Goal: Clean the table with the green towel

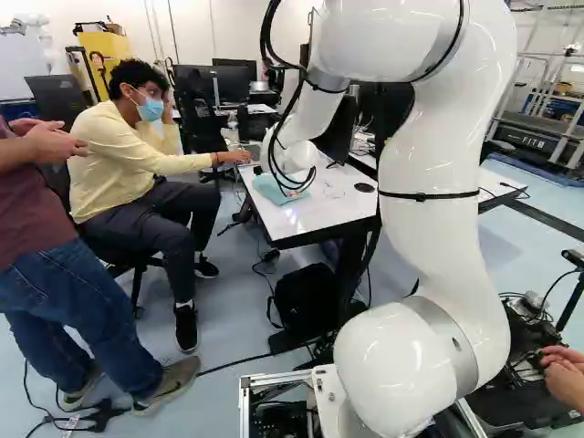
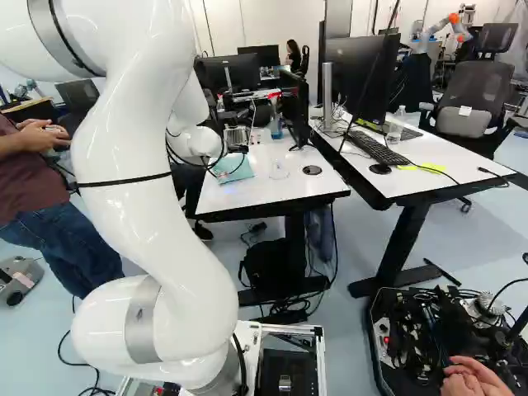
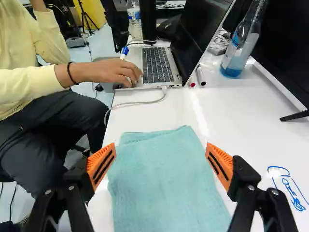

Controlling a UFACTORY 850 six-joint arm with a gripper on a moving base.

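Person's hand is resting at laptop; forward wiping could be bumping it, or snagging white cable. My pincer is standing wide open, holding nothing. Green towel is lying folded on table, between and below fingers; closing too high, I could be catching only air. Long sweep could be knocking bottle. Blue ink marks are waiting beside pincer.

Lab/office | robot arm, desks w/ monitor + kbd, laptop
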